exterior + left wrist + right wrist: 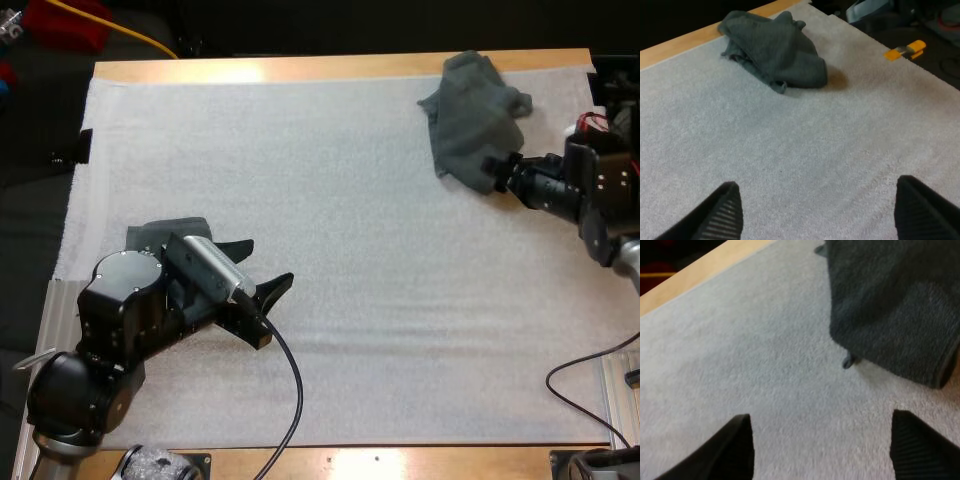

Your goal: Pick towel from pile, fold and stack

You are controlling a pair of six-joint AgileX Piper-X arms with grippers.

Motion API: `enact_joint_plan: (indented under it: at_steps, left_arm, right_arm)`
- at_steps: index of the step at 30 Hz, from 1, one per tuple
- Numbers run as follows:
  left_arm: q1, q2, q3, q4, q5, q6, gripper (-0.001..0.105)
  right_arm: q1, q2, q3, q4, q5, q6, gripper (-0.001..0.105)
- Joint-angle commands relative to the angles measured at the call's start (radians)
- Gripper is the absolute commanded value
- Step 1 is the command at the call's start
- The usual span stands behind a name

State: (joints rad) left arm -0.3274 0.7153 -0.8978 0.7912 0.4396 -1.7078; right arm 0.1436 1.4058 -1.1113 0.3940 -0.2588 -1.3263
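Your left gripper [262, 268] was spread open over the mat [380, 300], near left. Your right gripper [498, 168] was open and empty at the near edge of the crumpled towel [470, 115], far right on the bench [300, 68].

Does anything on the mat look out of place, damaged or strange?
Nothing stands out. The crumpled towel lies at the far right corner of the mat, by the right pincer; a second towel lies partly hidden under the left arm.

On mat [350, 260], crumpled towel [475, 120] lies far right, second towel [160, 236] near left.
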Motion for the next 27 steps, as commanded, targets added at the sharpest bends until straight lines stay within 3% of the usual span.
enact_joint_plan:
  at_steps: [1, 27]
  left_arm:
    - [-0.004, -0.001, -0.008, 0.0, 0.005, 0.0, 0.063]
    - [-0.004, -0.001, -0.008, 0.019, 0.02, -0.004, 0.063]
  right_arm:
    - [0.0, 0.021, -0.01, -0.036, 0.015, 0.017, 0.058]
    - [0.0, 0.39, -0.01, -0.364, 0.154, 0.085, 0.058]
